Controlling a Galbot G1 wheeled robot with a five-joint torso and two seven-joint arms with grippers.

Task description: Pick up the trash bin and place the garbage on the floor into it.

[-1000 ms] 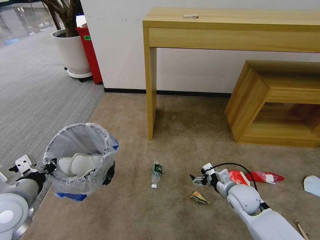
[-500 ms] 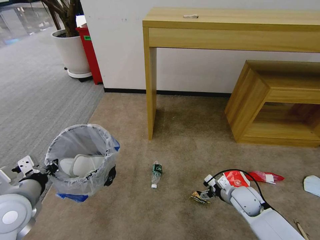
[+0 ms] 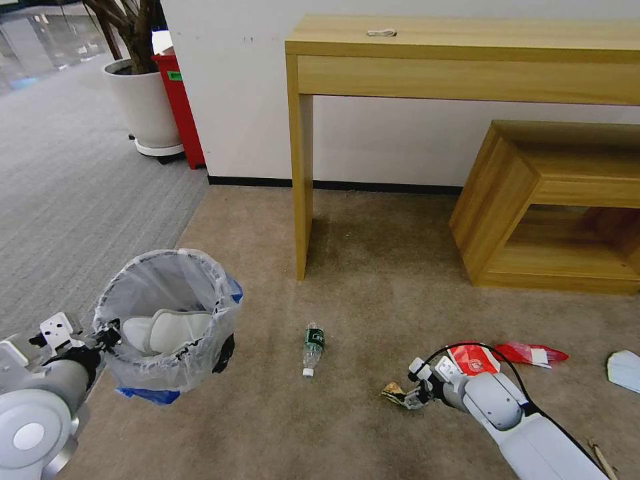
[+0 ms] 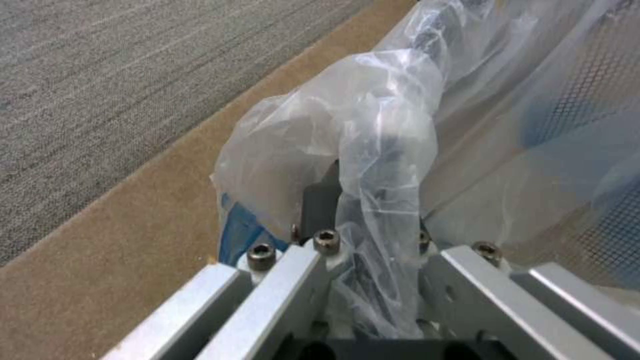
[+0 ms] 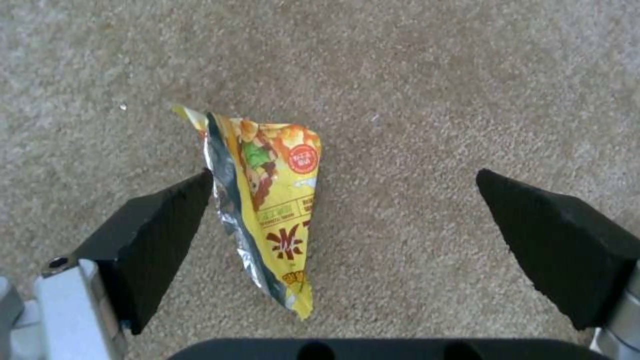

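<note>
I have the left gripper (image 3: 107, 331) clamped on the trash bin (image 3: 170, 320) rim, holding it off the floor (image 3: 373, 267), while the right gripper (image 5: 343, 220), spread wide, straddles 1 yellow wrapper (image 5: 270, 210) lying on the carpet, ready to pinch.

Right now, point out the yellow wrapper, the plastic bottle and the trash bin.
yellow wrapper (image 5: 280, 220): right wrist view, printed front face.
plastic bottle (image 3: 312, 347): head view, mid-body, on the label.
trash bin (image 3: 193, 360): head view, bag-covered side wall.
</note>
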